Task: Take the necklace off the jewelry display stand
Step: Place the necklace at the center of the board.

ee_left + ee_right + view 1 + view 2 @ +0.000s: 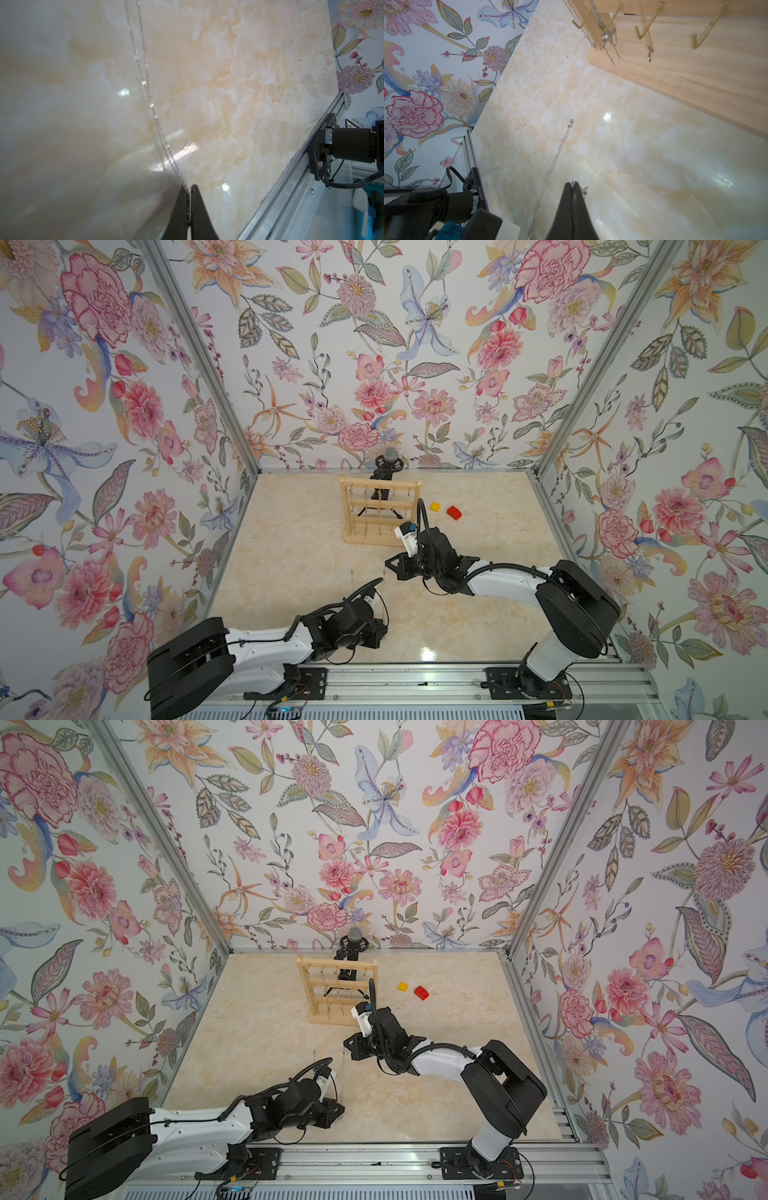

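Both grippers pinch the necklace, clear of the jewelry display stand.
Left gripper jaws closed on the thin silver chain; right gripper also closed, chain caught at its tips, and a loose end shows against the marble tabletop. Stand upright at the back, near the right gripper, well apart from the left — other chains on its hooks.

- The necklace runs off the left wrist view's edge; in both top views it is only a hair-thin line.
- The left gripper is cut off just behind its fingertips there.
- The jewelry display stand is cropped in the right wrist view: only its base and one rail of hooks show.
- The microphone tripod is half hidden behind that stand.
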`<state>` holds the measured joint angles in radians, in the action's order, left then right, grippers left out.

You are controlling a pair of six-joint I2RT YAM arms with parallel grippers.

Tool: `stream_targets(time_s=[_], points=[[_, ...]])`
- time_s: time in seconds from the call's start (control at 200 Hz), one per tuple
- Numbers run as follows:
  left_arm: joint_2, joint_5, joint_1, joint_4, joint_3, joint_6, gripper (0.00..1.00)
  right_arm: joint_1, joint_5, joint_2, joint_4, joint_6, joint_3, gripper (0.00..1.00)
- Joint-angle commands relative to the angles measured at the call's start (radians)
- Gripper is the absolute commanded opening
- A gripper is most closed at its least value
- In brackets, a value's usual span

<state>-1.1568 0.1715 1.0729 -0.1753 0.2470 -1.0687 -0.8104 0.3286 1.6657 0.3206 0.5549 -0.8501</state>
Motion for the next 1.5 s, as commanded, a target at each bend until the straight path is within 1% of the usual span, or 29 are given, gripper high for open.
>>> stream_targets(time_s=[0.0, 0.11, 0.265, 0.616, 0.971, 1.491], points=[[-0.004, -0.017, 0.012, 0.049, 0.034, 0.015, 0.09, -0.006, -0.011, 0.033, 0.079, 0.041, 0.005, 0.00], [-0.001, -0.012, 0.013, 0.066, 0.038, 0.020, 0.09, -0.010, -0.020, 0.060, 0.102, 0.056, 0.001, 0.00], [-0.016, -0.006, 0.012, 0.077, 0.050, 0.030, 0.12, -0.014, -0.025, 0.102, 0.125, 0.070, -0.010, 0.00], [-0.041, 0.002, 0.012, 0.092, 0.068, 0.042, 0.13, -0.014, -0.030, 0.166, 0.148, 0.080, -0.025, 0.00], [-0.064, 0.016, 0.012, 0.105, 0.081, 0.059, 0.18, -0.012, -0.029, 0.208, 0.155, 0.080, -0.048, 0.00], [-0.065, 0.033, 0.013, 0.128, 0.087, 0.060, 0.22, 0.000, -0.031, 0.247, 0.158, 0.077, -0.058, 0.00]])
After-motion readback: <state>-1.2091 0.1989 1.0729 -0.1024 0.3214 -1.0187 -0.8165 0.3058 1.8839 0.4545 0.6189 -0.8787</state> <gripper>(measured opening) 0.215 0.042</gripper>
